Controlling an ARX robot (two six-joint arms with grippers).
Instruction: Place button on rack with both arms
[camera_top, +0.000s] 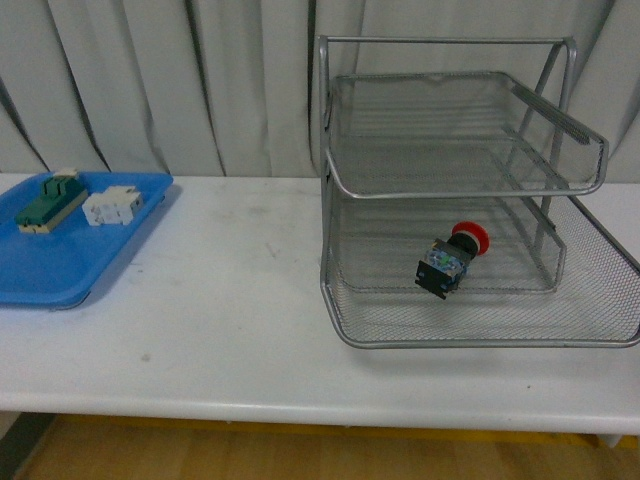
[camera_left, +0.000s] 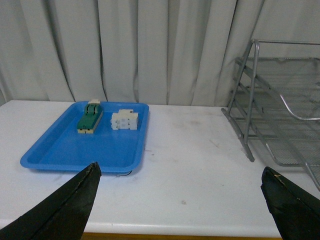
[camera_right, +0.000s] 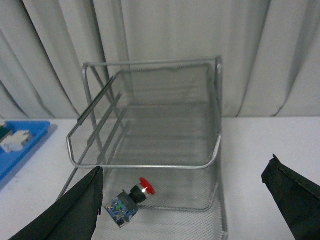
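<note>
Both end effectors have their fingers spread wide and hold nothing: the left end effector (camera_left: 179, 172) hangs over the bench (camera_left: 200, 145), and the right end effector (camera_right: 185, 167) faces the rack (camera_right: 150, 64). The button (camera_top: 452, 260) lies tipped on its side on a lower tier of the rack; which tier I cannot tell.

The task looks done, so the risk is disturbance. An arm clipping the frame could jolt a tier, and the round cap might then let the button roll.

No arm shows in the front view. The right wrist view and the front view look down on the button. The left wrist view misses it, showing instead the blue tray (camera_left: 100, 150) with its green block (camera_left: 90, 117) and white block (camera_left: 125, 120).
</note>
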